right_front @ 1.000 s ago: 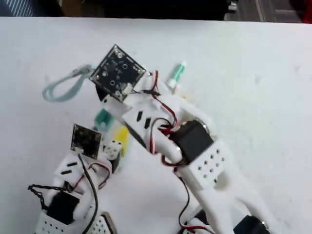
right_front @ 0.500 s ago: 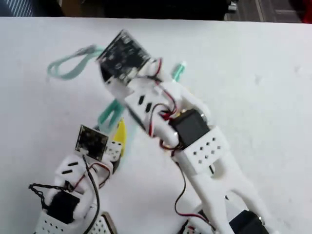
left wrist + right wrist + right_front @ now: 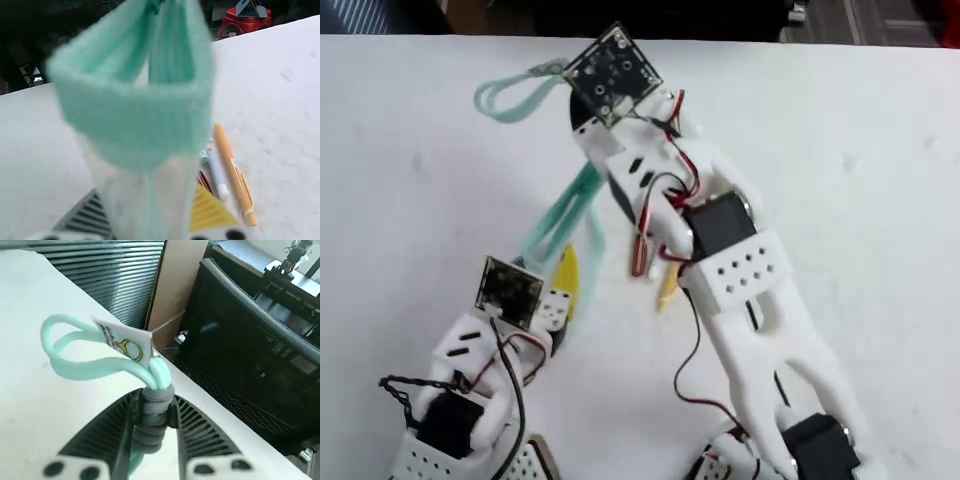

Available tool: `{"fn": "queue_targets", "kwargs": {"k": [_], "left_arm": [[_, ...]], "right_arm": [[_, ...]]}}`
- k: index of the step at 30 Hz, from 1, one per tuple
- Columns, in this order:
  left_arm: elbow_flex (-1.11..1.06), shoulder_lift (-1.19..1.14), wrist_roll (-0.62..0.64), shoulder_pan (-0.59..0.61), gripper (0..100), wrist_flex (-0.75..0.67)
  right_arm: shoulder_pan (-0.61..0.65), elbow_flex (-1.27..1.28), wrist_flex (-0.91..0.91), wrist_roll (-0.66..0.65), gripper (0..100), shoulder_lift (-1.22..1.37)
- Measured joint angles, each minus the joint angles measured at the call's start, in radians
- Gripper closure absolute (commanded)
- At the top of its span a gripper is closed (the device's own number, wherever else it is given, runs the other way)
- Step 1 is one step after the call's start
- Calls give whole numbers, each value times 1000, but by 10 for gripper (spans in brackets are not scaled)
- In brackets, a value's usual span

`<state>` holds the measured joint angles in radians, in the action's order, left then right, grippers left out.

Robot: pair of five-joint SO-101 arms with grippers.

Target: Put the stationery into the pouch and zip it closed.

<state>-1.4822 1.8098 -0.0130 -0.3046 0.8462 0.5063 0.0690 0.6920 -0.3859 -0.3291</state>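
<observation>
While the left jaws clamp the pouch (image 3: 135, 125), the right jaws grip its zipper pull (image 3: 152, 416).

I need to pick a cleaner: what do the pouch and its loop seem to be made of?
The pouch looks like soft matte mint fabric, with a ribbed weave on its band; lower down it turns see-through, perhaps plastic. The loop looks like smooth, slightly glossy rubbery cord, bending without creases.
</observation>
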Motion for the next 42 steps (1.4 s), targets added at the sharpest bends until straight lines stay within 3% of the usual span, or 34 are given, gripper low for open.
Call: {"fn": "queue_targets", "kwargs": {"k": [18,20,26,36,42], "left_arm": [[0,-2,0,0,978,-3],[0,-2,0,0,978,-3],[0,6,-2,-5,978,3],[0,6,-5,-6,978,3],[0,6,-2,6,978,0]], "right_arm": [[-51,0,-63,0,975,23],[-51,0,-61,0,930,23],[-43,0,91,0,654,-26],[-20,-2,278,0,735,-308],[-207,-3,341,0,865,-290]]}}
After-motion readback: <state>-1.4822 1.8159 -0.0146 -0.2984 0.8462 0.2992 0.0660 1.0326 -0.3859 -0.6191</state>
